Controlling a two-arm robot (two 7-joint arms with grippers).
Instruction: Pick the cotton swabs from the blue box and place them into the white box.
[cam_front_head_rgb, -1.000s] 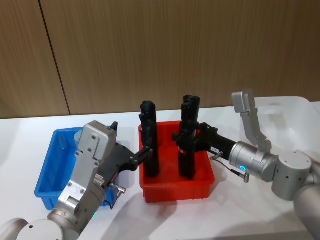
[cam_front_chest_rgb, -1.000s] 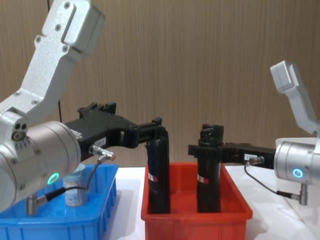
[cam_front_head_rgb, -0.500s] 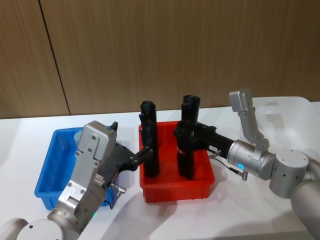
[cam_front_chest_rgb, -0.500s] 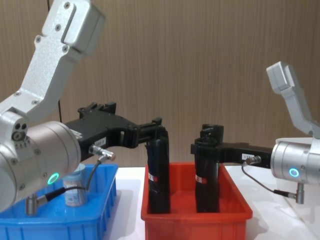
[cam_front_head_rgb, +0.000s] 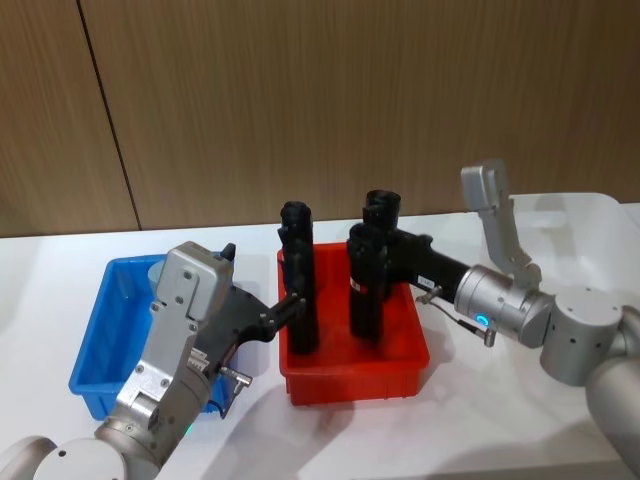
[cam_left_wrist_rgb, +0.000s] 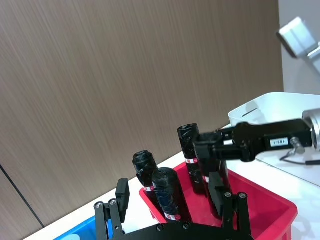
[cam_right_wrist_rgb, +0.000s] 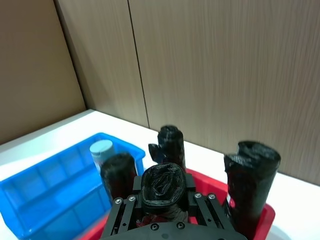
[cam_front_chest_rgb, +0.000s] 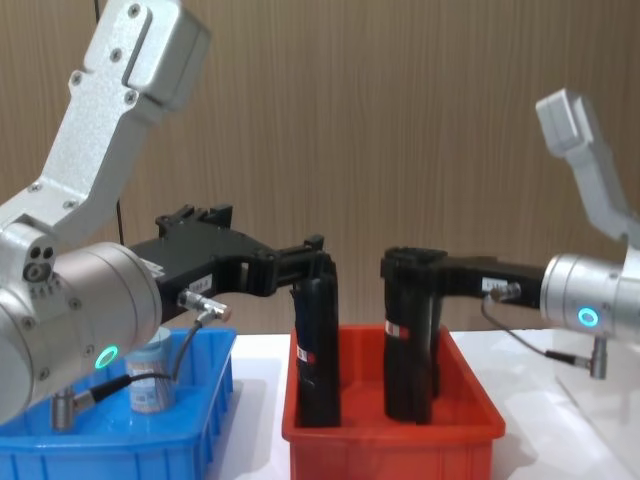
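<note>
A: Backdrop is a brown wood-panel wall (cam_front_head_rgb: 300, 100); work surface is a white tabletop (cam_front_head_rgb: 470, 420). What sits on it?

B: Three bins in a row. The blue box (cam_front_head_rgb: 95, 345) on the robot's left, a red bin (cam_front_head_rgb: 355, 375) in the middle, the white box (cam_front_head_rgb: 585, 225) on the right, partly behind the right arm.

A: Contents of the red bin?

B: Tall black rolls with red-and-white labels, standing upright. Head view shows two at the left (cam_front_head_rgb: 298, 290), one behind the other, and to their right one toward the back (cam_front_head_rgb: 382, 212) and one in front of it (cam_front_head_rgb: 366, 290).

A: Right hand?

B: The right hand (cam_front_head_rgb: 368, 252) reaches in from the right over the red bin at roll-top level. Its fingers are closed around the upper part of that front roll; the right wrist view shows the crumpled top of the roll (cam_right_wrist_rgb: 161, 186) seated between them. Chest view has the roll's base low inside the bin; I cannot tell whether it touches the floor.

A: Left hand?

B: The left hand (cam_front_head_rgb: 296, 303) extends from the left side to the left-hand rolls. In the left wrist view its two fingers (cam_left_wrist_rgb: 121, 196) stand apart, spread wide, with a roll between them. Contact with the roll: cannot tell.

A: And the cotton swabs?

B: One jar of cotton swabs (cam_front_chest_rgb: 150, 378), pale blue lid, stands upright in the blue box toward its back, behind the left arm. The right wrist view also shows it (cam_right_wrist_rgb: 102, 152) in the blue box. Neither hand is on it.
</note>
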